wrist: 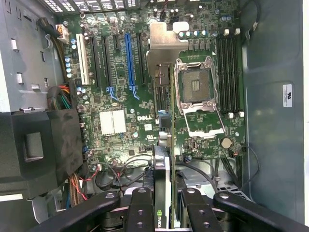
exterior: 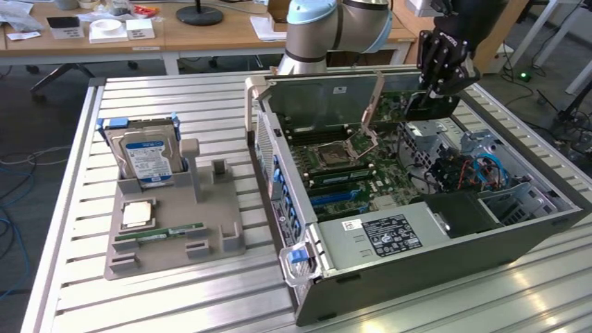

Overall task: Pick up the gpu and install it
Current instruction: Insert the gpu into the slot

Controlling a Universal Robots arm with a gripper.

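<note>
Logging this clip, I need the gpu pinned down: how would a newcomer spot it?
Find the open computer case; over its far corner, toward the exterior view's right, hangs the black gripper. The gpu is the dark flat card clamped in it, the only part held aloft rather than resting in the case or grey holder.

Beside the open dark computer case [exterior: 434, 267], a blue-white-labelled hard drive [exterior: 146, 156] is seen upright in a grey plastic fixture [exterior: 218, 229].
</note>
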